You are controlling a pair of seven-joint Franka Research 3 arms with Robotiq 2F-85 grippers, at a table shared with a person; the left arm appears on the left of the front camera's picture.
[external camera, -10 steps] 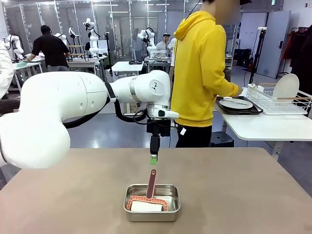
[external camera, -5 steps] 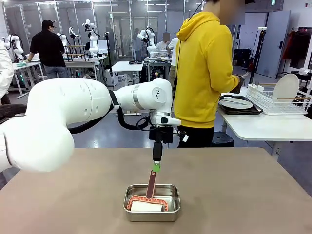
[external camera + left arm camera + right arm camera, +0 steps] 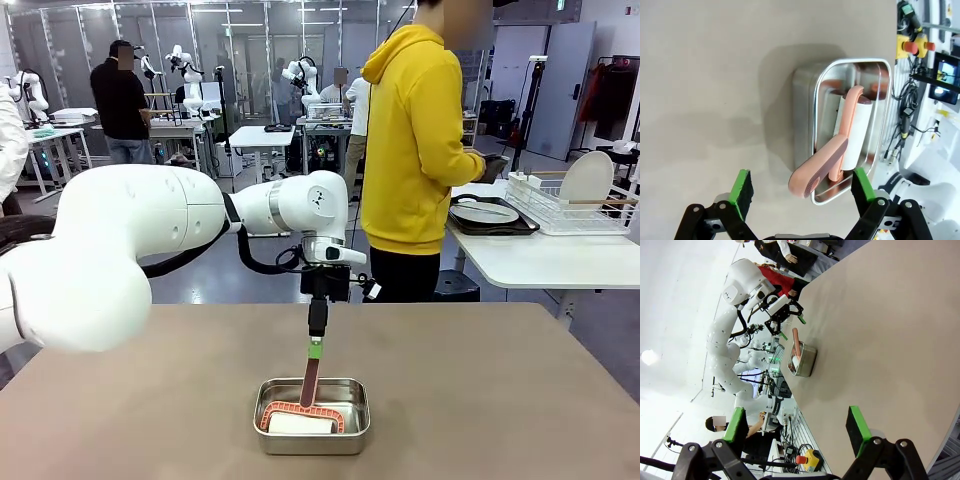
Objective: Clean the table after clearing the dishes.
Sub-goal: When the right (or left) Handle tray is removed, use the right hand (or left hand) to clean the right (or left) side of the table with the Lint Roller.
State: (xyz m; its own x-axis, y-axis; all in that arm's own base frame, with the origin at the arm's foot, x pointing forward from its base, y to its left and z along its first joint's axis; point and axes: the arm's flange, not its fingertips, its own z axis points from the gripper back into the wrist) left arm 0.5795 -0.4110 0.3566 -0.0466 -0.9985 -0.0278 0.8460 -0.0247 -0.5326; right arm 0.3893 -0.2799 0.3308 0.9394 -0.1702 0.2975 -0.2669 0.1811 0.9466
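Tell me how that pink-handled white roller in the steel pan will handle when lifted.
The pink-handled white roller probably lifts stiffly: its handle stands propped without sagging. Its drum is cylindrical, so it may roll once outside the rectangular steel pan.

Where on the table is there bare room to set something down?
The table is bare left and right of the steel pan and beyond it toward the person. Crowded at the pan, where the left pincer hangs over the roller handle.
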